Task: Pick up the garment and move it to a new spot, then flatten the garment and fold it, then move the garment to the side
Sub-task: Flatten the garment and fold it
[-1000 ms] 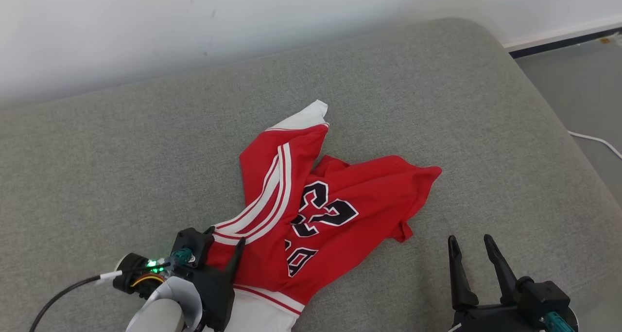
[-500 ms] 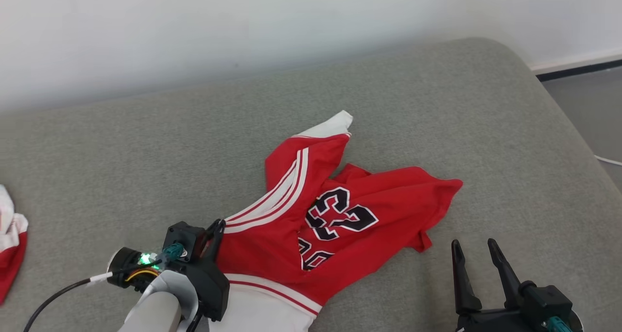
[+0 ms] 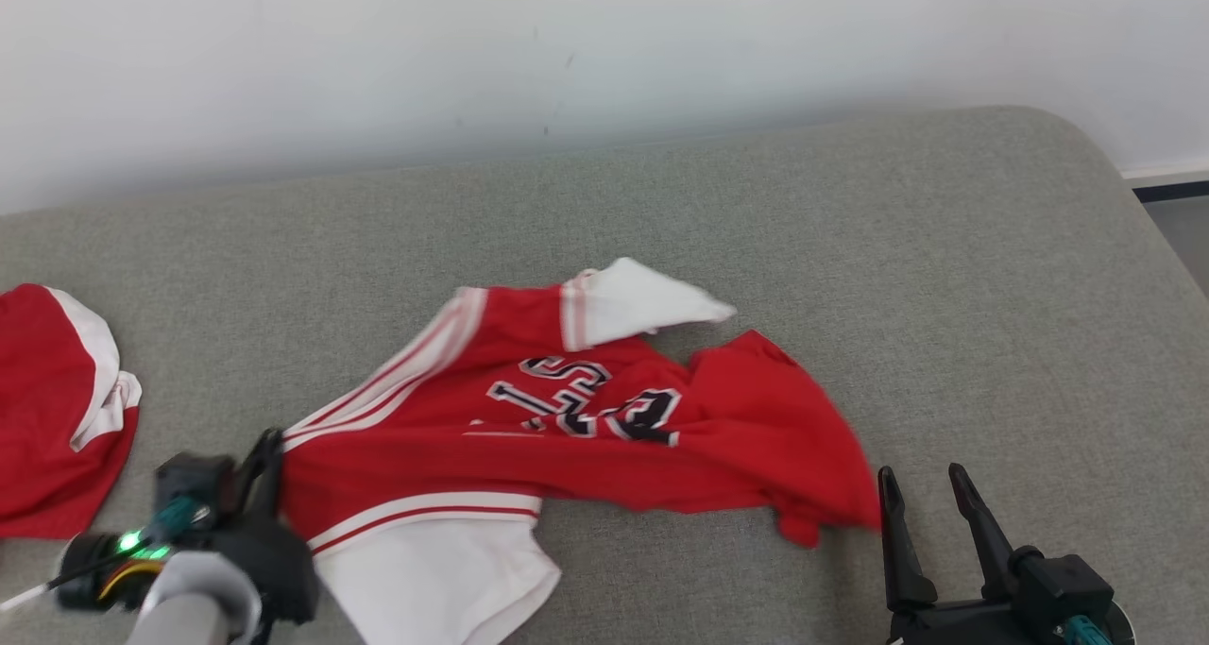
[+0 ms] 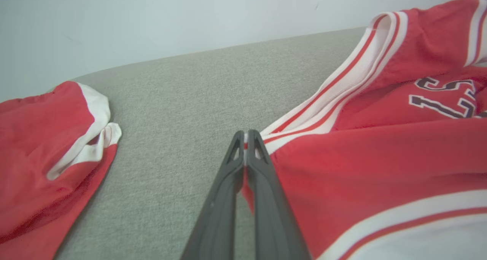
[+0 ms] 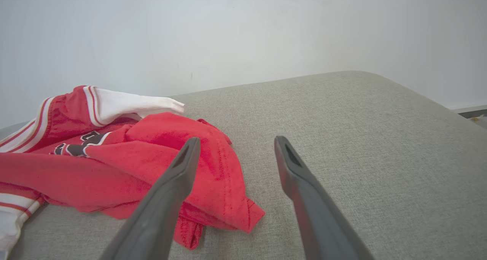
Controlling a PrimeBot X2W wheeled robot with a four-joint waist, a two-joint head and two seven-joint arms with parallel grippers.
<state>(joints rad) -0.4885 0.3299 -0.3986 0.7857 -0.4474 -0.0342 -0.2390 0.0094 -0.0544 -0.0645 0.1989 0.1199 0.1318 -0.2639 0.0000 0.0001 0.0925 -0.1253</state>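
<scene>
light: bright, soft and even, no glare anywhere
shadows: pretty faint, just a thin one under the garment [image 3: 718,428] hem around 6 o'clock in the head view
blur: garment's edge at 4 o'clock is smeared, and so is the left gripper [image 3: 267,449] at 8 o'clock
distortion: wrist views bow the cushion [image 4: 182,100] edge

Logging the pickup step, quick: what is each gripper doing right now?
Left gripper: closed on the red jersey at its striped edge.
Right gripper: open, holding nothing.

L end effector [image 4: 245,132] pinched tight on garment [image 4: 380,157] edge; R end effector [image 3: 921,475] w/ fingers apart, pointing fwd.
</scene>
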